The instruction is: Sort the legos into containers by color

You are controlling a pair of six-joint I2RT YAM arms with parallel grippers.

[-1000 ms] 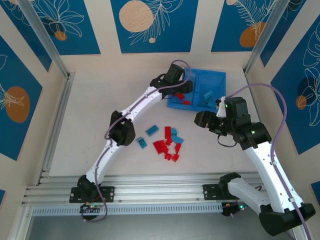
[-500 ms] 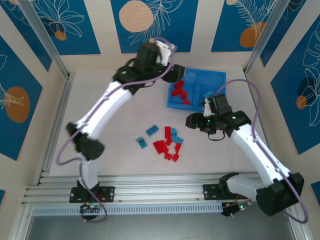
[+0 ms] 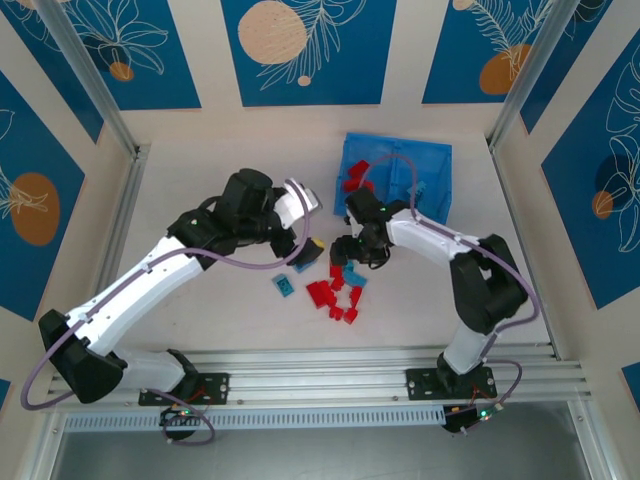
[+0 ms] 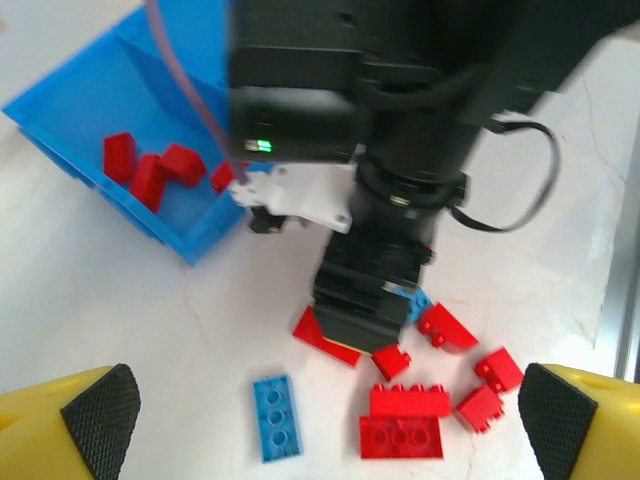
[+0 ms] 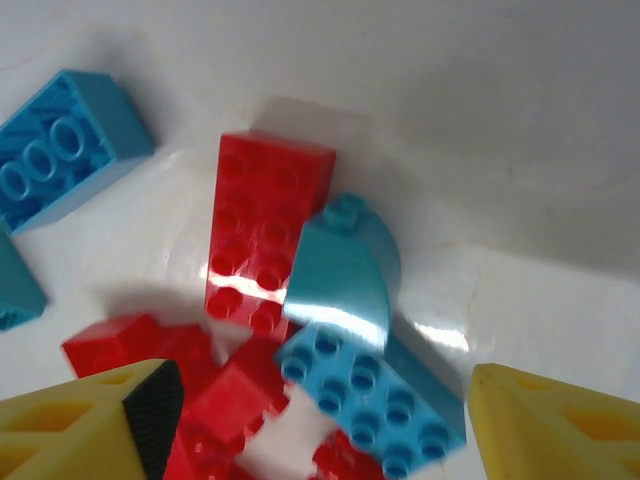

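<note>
Both arms crowd one pile: a knock or a mixed-colour grab looms.
Lower centre, the legos (image 3: pixel 337 292) lie jumbled red against blue. The left gripper (image 4: pixel 328 410) gapes wide and empty. The right gripper (image 5: pixel 315 400) hangs half-spread astride a blue brick (image 5: pixel 375 395), clasping nothing. The tray (image 3: pixel 425 165) waits upper right, reds inside.

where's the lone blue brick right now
Top view: the blue brick lies flat on the table, just left of the red bricks, apart from them.
</note>
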